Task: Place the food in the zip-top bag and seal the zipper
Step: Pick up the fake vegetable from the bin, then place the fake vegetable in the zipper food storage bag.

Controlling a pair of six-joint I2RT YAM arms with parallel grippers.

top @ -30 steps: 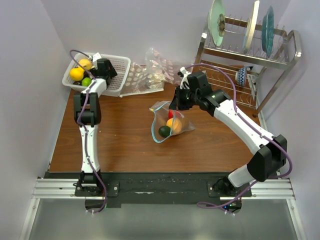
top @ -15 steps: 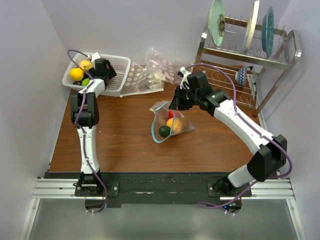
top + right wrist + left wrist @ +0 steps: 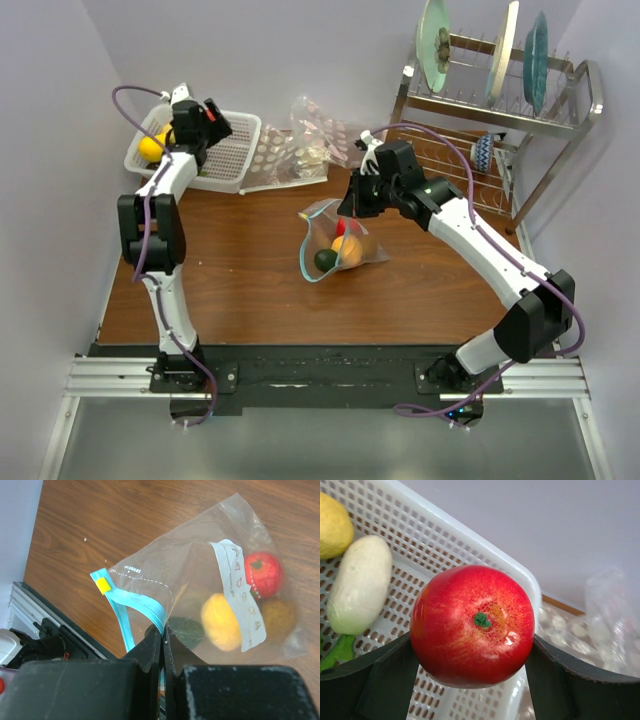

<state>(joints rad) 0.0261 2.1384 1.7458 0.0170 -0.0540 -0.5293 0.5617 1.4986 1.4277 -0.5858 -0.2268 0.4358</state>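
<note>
My left gripper is above the white mesh basket at the back left and is shut on a red apple, held between both fingers over the basket's rim. A yellow fruit and a pale vegetable lie in the basket. My right gripper is shut on the light-blue zipper of the zip-top bag, holding its mouth up. Inside the bag are a red piece, a yellow one and a dark green one.
Clear white-dotted bags lie beside the basket at the back. A metal dish rack with plates stands at the back right. Walls close in the left and back sides.
My left gripper has risen and moved to the back left over the basket, and the left elbow swung left. The right arm and the bag have barely moved.
</note>
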